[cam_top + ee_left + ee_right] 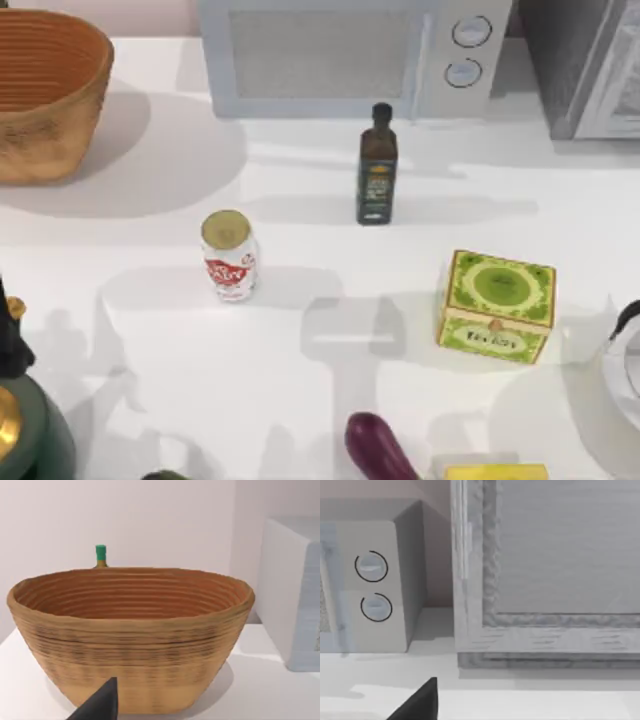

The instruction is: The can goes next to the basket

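The can [229, 256] is seen upright left of table centre, well apart from the basket [45, 95] at the far left. It is judged light, rigid and smooth-walled, best taken across its mid-body. Finger state of either gripper cannot be told; nothing is held.

White table [300, 400], pale wall [150, 520] behind
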